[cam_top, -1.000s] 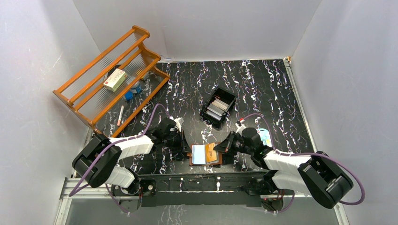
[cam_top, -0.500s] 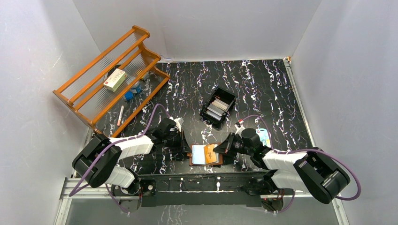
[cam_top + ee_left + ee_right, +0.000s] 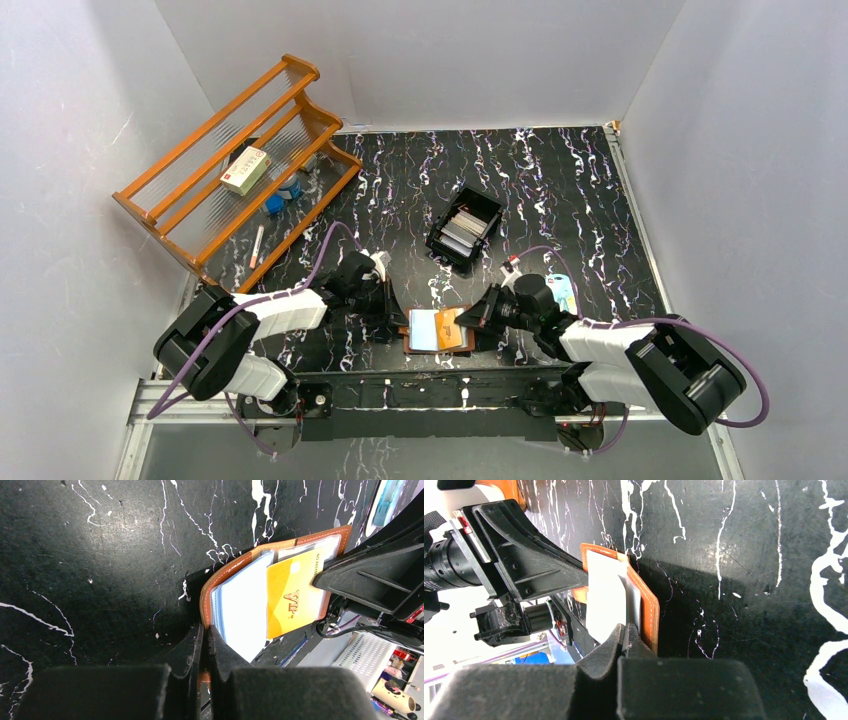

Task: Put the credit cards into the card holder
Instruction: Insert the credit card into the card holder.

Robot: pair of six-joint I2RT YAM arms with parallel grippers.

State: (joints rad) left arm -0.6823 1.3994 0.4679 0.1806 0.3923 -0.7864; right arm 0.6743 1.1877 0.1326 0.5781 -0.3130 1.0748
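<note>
The brown leather card holder (image 3: 438, 349) lies open near the table's front edge, its pale blue sleeves up. My left gripper (image 3: 403, 322) is shut on its left leather edge (image 3: 220, 577), jaws pinching the rim (image 3: 206, 630). An orange-gold credit card (image 3: 449, 328) lies tilted over the holder's right half (image 3: 292, 600). My right gripper (image 3: 468, 320) is shut on that card's right end, beside the holder's orange rim (image 3: 649, 610); its fingertips (image 3: 626, 630) meet on a thin edge. More cards stand in the black tray (image 3: 465, 228).
A wooden rack (image 3: 235, 165) with a small white box (image 3: 245, 170) fills the back left. A white-and-blue packet (image 3: 563, 293) lies just behind my right wrist. White walls close in the table on three sides.
My right arm has shifted slightly and drawn its elbow in; the orange card has tilted a little over the holder. My left arm has not moved.
</note>
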